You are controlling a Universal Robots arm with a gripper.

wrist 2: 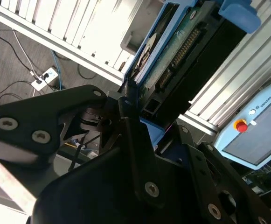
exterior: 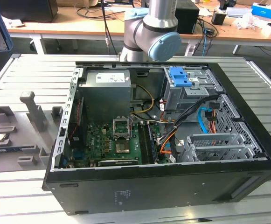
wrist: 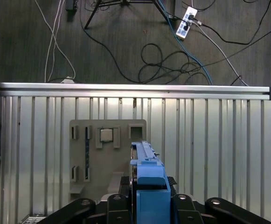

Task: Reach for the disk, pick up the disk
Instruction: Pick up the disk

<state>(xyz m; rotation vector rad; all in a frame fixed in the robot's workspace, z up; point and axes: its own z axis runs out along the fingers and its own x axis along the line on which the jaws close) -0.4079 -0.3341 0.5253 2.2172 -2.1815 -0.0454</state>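
Ribbed aluminium tabletop (wrist: 219, 140) is lying below while the black two-finger gripper (wrist: 148, 205) is clamping, nearly closed, onto the flat silver-metal disk (wrist: 149, 179) in its blue plastic frame, edge-on; squeezing squarely is guarding against slipping, I reckon.

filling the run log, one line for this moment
tool: shut on disk | disk: held over table, by grey fixture | case: open

Disk (wrist: 144, 154) in tool (wrist: 149, 199), fixture tray (exterior: 18, 135) on table (exterior: 32, 70), computer case (exterior: 172, 186) beside tray
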